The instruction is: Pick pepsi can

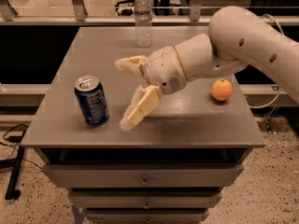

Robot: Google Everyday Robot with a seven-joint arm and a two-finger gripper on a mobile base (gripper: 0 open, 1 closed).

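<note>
**Can waiting just off the spread jaws**

Camera view: the gripper (122, 94) is hovering low over the table (187, 125), its jaws gaping wide and holding nothing. The pepsi can (92, 101) is standing upright just beyond the fingertips, near the front left corner, untouched. A water bottle (143, 17) is standing at the far edge. An orange (221, 89) is sitting well apart on the right.

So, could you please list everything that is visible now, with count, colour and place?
pepsi can: one, dark blue with a silver top, upright at the table's front, picture left.
water bottle: one, clear, upright near the table's back edge.
orange: one, orange, on the table, picture right.
table: one, grey, drawers below.
arm: one, cream, extends from picture right.
gripper: one, cream, open, over the table beside the can, not touching it.
</note>
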